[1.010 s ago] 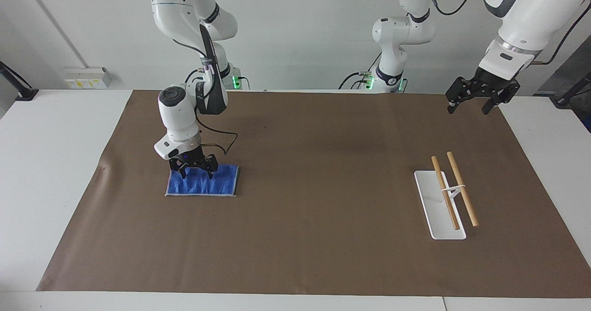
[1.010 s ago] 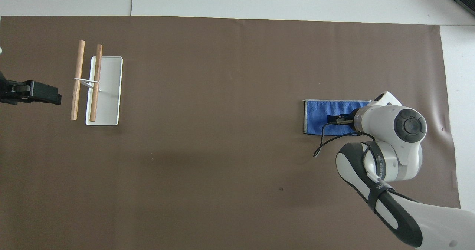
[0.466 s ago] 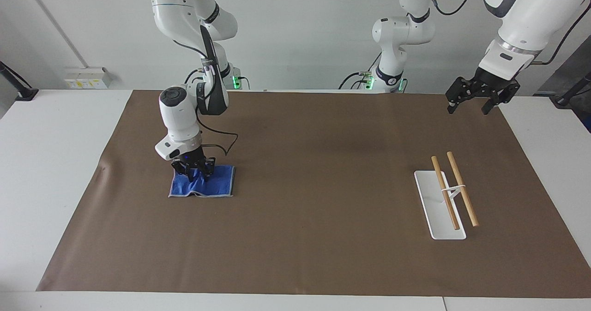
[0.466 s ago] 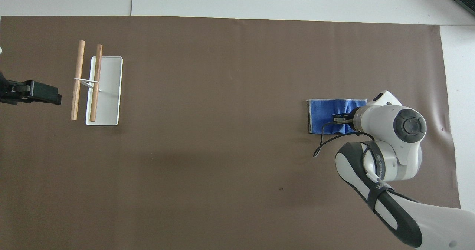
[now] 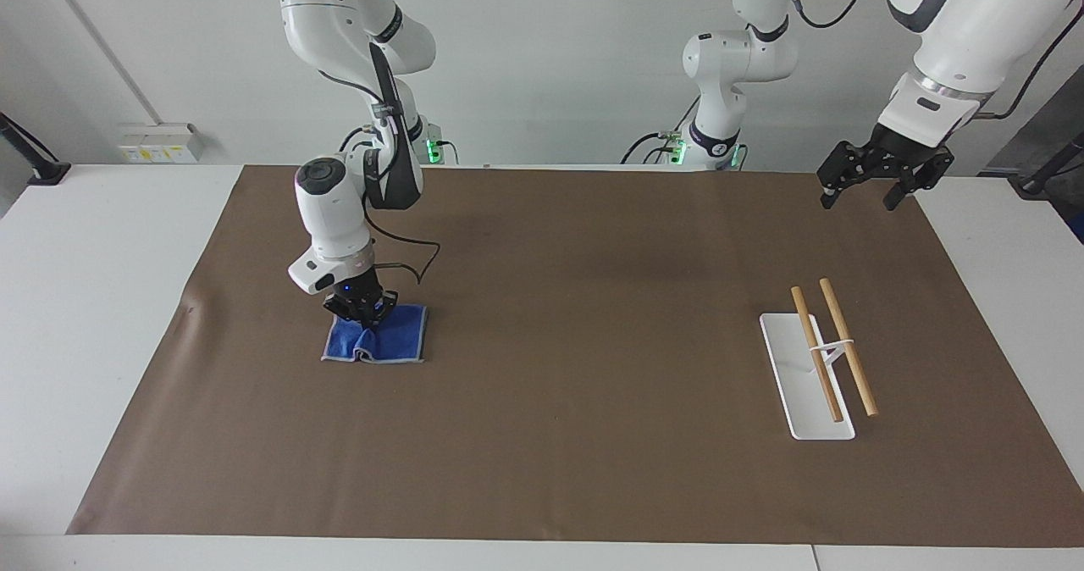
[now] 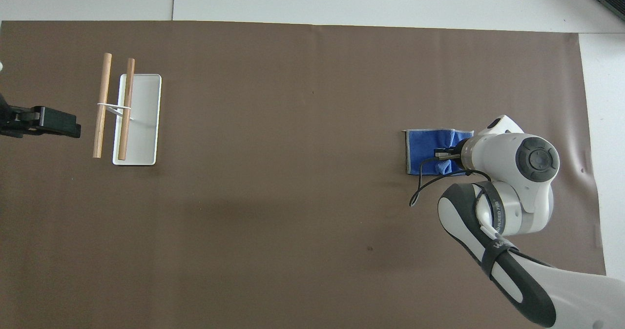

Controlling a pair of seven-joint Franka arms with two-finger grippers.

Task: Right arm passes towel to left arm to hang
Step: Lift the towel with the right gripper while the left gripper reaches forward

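The right end effector (image 5: 360, 310) pinches the small bright-blue terry towel (image 5: 385, 341), bunched on the tabletop; lifting, handover and hanging remain. The left end effector (image 5: 876, 183) waits open.

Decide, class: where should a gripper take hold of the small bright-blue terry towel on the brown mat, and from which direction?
Take the small bright-blue terry towel at the raised, bunched fold in its middle, coming straight down from above. The rest lies flat on the brown mat, offering no edge to pinch. The right gripper is shut on that fold; the left gripper waits, open.
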